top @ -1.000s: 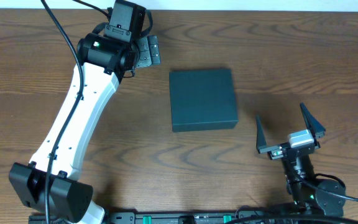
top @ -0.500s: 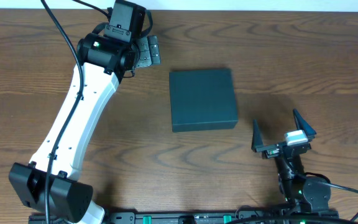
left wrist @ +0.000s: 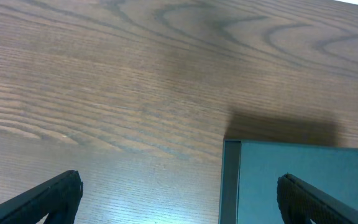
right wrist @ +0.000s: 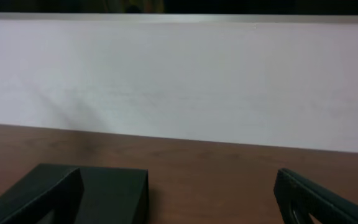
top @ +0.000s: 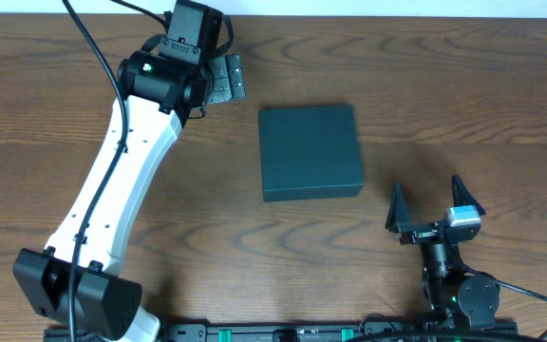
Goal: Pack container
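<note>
The container is a dark teal square box lying flat at the middle of the wooden table, lid down. My left gripper hangs open to its upper left. In the left wrist view its dark fingers stand wide apart, with the container's corner under the right one. My right gripper is open near the front right, apart from the box. In the right wrist view the container shows low at the left, beside the left finger.
The white left arm stretches across the table's left side, with a black cable along it. A black rail runs along the front edge. A white wall stands behind the table's far edge.
My right gripper has drawn back a little toward the front edge and its arm base has shifted left. The left arm and the container have not moved.
</note>
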Motion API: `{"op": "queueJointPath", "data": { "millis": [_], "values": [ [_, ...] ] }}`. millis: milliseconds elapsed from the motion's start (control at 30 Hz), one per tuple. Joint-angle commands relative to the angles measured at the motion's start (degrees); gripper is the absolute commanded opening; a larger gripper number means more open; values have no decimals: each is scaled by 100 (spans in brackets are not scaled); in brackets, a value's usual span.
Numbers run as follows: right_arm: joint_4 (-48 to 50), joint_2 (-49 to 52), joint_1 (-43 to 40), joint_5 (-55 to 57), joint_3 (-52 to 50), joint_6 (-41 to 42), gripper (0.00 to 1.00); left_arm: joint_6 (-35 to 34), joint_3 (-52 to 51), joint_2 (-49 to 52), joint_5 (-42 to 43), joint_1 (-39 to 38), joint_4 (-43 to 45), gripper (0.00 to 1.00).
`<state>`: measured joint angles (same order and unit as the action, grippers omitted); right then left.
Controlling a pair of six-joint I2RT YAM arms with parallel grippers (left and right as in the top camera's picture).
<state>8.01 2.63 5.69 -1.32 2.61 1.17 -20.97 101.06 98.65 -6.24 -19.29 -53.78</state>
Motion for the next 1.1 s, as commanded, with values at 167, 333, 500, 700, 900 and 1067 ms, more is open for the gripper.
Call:
{"op": "queueJointPath", "data": {
  "millis": [167, 333, 500, 700, 900, 1067],
  "values": [
    [-9, -57, -52, 133, -229, 411, 99, 31, 11, 20, -70, 24, -17, 99],
    [-160, -87, -52, 131, -229, 393, 99, 31, 11, 20, -70, 24, -17, 99],
    [-520, -179, -52, 87, -229, 398, 99, 31, 11, 20, -70, 24, -17, 99],
    [-568, -179, -52, 87, -229, 396, 99, 31, 11, 20, -70, 24, -17, 99],
    [-1252, -179, -52, 87, -229, 396, 99, 31, 11, 20, -70, 24, -17, 99],
    [-1222, -177, -52, 90, -229, 396, 99, 31, 11, 20, -70, 24, -17, 99]
  ]
}}
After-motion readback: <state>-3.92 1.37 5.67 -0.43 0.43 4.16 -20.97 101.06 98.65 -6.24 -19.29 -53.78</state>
